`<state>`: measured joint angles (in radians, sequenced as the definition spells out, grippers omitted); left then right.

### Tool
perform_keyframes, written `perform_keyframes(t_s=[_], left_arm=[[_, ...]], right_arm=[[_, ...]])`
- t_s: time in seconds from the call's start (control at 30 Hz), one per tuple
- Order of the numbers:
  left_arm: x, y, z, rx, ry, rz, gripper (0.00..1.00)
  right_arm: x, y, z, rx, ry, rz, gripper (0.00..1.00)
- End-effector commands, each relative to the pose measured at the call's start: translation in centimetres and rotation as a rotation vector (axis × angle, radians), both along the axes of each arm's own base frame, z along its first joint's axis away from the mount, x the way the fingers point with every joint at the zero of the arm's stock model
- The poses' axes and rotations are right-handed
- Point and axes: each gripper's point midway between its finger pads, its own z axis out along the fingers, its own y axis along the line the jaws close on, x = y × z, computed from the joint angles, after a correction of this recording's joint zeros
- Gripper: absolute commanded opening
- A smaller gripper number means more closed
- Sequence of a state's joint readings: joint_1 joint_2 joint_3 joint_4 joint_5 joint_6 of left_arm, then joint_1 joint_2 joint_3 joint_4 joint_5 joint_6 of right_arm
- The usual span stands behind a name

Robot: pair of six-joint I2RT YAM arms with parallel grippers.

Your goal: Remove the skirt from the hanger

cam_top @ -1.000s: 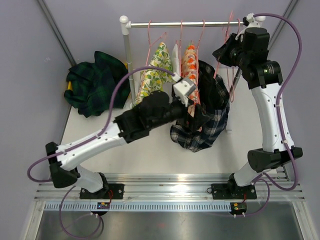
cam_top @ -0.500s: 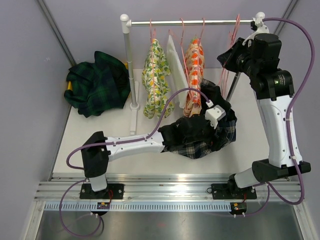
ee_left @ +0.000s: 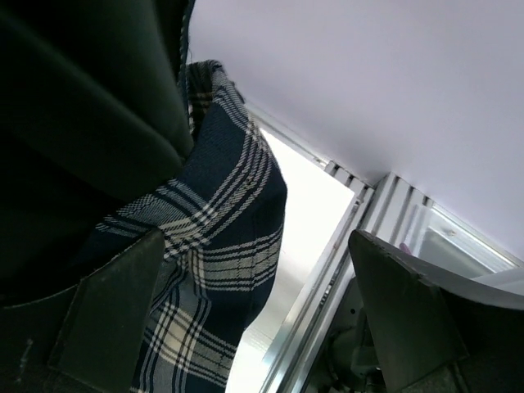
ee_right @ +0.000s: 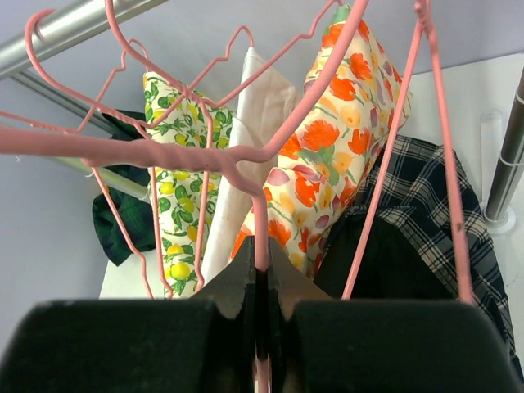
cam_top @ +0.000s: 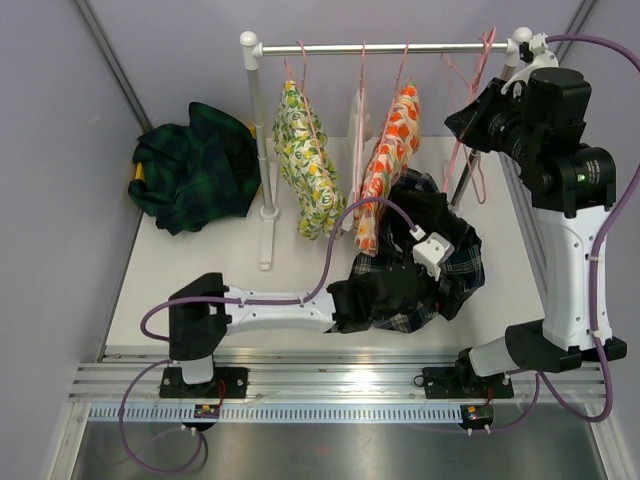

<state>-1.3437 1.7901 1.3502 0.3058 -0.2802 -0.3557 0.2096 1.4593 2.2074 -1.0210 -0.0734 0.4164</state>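
The right gripper (ee_right: 260,270) is up at the silver metal rail (cam_top: 400,46). Its two fingers are pressed together on the thin pink wire hanger (ee_right: 164,154); the wire goes down between the fingertips, and the hanger's bar crosses just above them. No cloth hangs on this hanger.

The dark blue and white checked skirt with black lining (cam_top: 462,268) is off the hanger. It lies as a loose heap on the white table (cam_top: 200,270), well below the right gripper and towards the arm bases.

The left gripper (ee_left: 255,237) is low at this heap, with its fingers spread wide and holding nothing. In the left wrist view the skirt (ee_left: 213,246) lies against one finger and reaches partly into the gap, while the other finger stands free.

Beyond the right gripper hang an orange flower-print garment (ee_right: 327,155), a white garment (ee_right: 246,131) and a yellow lemon-print garment (ee_right: 176,221). A dark green checked cloth (cam_top: 190,165) lies far from both grippers.
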Motion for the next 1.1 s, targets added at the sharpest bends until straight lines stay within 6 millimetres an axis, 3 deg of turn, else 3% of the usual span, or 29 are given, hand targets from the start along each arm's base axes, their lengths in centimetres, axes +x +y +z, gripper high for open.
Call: perform_keyframes(t_s=[0.0, 0.1, 0.17, 0.2, 0.27, 0.3, 0.4, 0.5, 0.6, 0.63, 0.67, 0.7, 0.73, 0.77, 0.87, 0.9, 1.03, 1.07], left_arm=[[1.2, 1.1, 5.4, -0.166, -0.062, 0.188, 0.99], [2.9, 1.2, 5.8, -0.131, -0.091, 0.302, 0.97], [4.2, 1.7, 6.3, -0.130, -0.125, 0.382, 0.88], [4.7, 1.6, 6.6, -0.137, -0.131, 0.412, 0.70], [6.2, 2.8, 7.4, -0.136, -0.161, 0.535, 0.54], [6.8, 2.7, 7.8, -0.137, -0.159, 0.581, 0.32], [8.1, 4.0, 7.6, -0.105, -0.186, 0.706, 0.00], [8.0, 3.8, 6.9, -0.085, -0.187, 0.689, 0.00], [5.3, 4.7, 5.7, -0.046, -0.143, 0.610, 0.00], [4.3, 5.7, 6.4, -0.047, -0.129, 0.586, 0.00], [3.1, 6.6, 4.0, -0.010, -0.106, 0.558, 0.00], [0.9, 6.8, 3.4, -0.002, -0.088, 0.518, 0.00], [-0.2, 8.4, 3.8, 0.000, -0.073, 0.500, 0.00], [-1.4, 9.3, 1.6, 0.037, -0.055, 0.477, 0.00], [-6.7, 12.0, -0.4, 0.099, -0.027, 0.391, 0.00], [-7.5, 13.2, -1.3, 0.156, -0.038, 0.383, 0.00], [-11.0, 17.4, -2.1, 0.242, -0.073, 0.405, 0.00], [-12.0, 18.1, -1.7, 0.198, -0.041, 0.434, 0.00]], right_arm=[[-2.9, 0.5, 4.3, 0.057, -0.120, 0.043, 0.00], [-3.4, 0.6, 4.0, 0.062, -0.108, 0.050, 0.00], [-3.5, 0.5, 3.9, 0.064, -0.102, 0.050, 0.00], [-3.6, 0.5, 3.9, 0.065, -0.100, 0.049, 0.00], [-3.9, 0.5, 3.8, 0.063, -0.091, 0.051, 0.00], [-4.0, 0.5, 3.9, 0.061, -0.092, 0.051, 0.00], [-4.4, 0.4, 3.9, 0.058, -0.085, 0.052, 0.00], [-4.5, 0.3, 3.8, 0.052, -0.084, 0.053, 0.00], [-4.0, 0.3, 3.4, 0.038, -0.074, 0.049, 0.00], [-3.9, 0.2, 3.3, 0.033, -0.073, 0.044, 0.00], [-3.6, 0.2, 3.3, 0.028, -0.075, 0.042, 0.00], [-3.0, 0.3, 2.9, 0.023, -0.063, 0.043, 0.00], [-2.6, 0.5, 2.8, 0.024, -0.062, 0.047, 0.00], [-2.3, 0.6, 2.7, 0.023, -0.059, 0.053, 0.00], [-0.7, 1.4, 1.8, 0.025, -0.034, 0.072, 0.00], [0.0, 1.7, 1.3, 0.022, -0.019, 0.083, 0.00], [1.7, 2.4, 0.9, 0.026, -0.015, 0.099, 0.00], [2.1, 2.5, 0.8, 0.023, -0.014, 0.103, 0.00]])
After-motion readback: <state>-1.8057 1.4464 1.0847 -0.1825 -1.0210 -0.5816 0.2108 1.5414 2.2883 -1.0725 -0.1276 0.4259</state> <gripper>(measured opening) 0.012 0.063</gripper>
